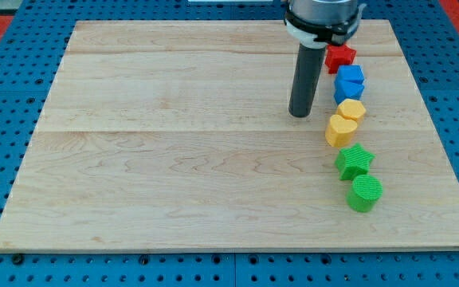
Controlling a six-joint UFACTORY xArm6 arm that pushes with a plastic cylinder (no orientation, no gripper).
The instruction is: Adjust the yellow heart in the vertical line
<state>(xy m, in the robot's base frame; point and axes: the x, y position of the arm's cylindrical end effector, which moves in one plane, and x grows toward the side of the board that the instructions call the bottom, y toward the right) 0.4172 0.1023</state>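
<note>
**Q:** Line status, near to far?

**A:** Green cylinder [364, 193], green star [354, 161], yellow heart [340, 130], yellow hexagon [351, 110], blue blocks [349, 81], red star [340, 56], along the worktop [174, 159].

**Q:** Heart versus your tip?

**A:** The heart sits slightly at nine o'clock of the line, at four o'clock from my tip [299, 114], near, not touching. I carry no hand and hold nothing.

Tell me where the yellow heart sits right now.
The yellow heart lies at the view's right, in the block column, just below the yellow hexagon and above the green star; my tip is to its upper left.
</note>
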